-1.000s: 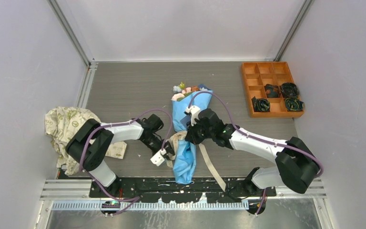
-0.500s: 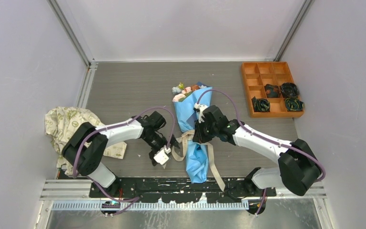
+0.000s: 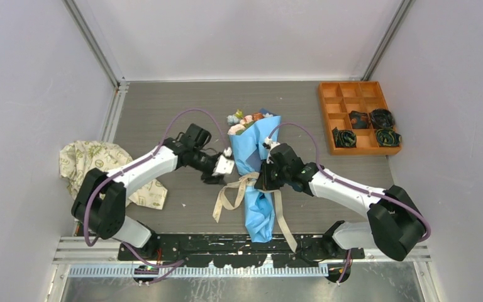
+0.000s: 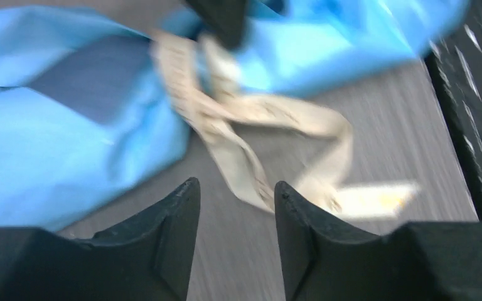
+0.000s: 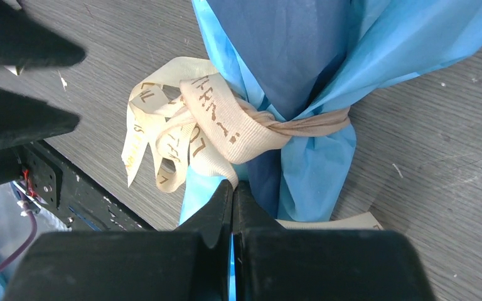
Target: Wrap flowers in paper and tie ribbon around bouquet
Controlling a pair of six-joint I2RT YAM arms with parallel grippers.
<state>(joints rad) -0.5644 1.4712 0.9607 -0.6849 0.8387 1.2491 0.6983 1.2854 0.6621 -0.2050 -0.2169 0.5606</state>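
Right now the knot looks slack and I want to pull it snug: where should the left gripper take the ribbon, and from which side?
Take the ribbon by the free tail trailing left of the bouquet. It lies limp on the table, so probably come from above with the left gripper's open jaws across its width.

Dark grey wood-grain tabletop (image 3: 163, 113) inside a booth with plain pale grey walls (image 3: 245, 38) on three sides and slanting aluminium frame posts (image 3: 95, 44) at the far corners. The light is soft and even. An orange compartment tray (image 3: 331, 104) sits at the far right. A crumpled cream cloth with green print (image 3: 85, 160) lies at the left edge. A black mounting plate (image 3: 195, 246) runs along the near edge.
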